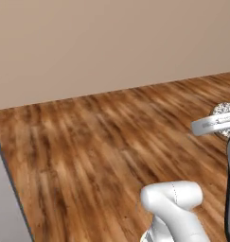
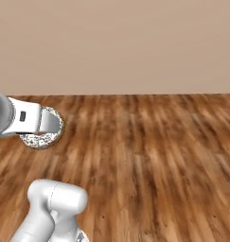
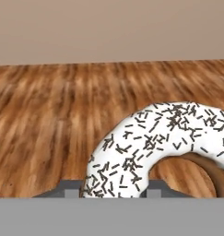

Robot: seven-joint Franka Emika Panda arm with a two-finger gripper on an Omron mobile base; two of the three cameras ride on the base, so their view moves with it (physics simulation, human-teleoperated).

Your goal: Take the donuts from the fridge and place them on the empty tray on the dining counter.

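Note:
One of the donuts (image 3: 145,138), brown with pale icing and dark sprinkles, sits large and close in the hand view. My gripper (image 3: 111,190) is shut on its near edge. From the left base view the same donut (image 1: 223,109) shows at the far right, behind the white hand of the gripper (image 1: 224,120). In the right base view the donut (image 2: 38,140) hangs at the left above the floor, clamped in the gripper (image 2: 55,125). The fridge, the empty tray and the dining counter are out of view.
Brown wooden floor (image 2: 149,156) stretches ahead to a plain beige wall (image 2: 116,42). A grey panel edge (image 1: 3,198) stands at the lower left of the left base view.

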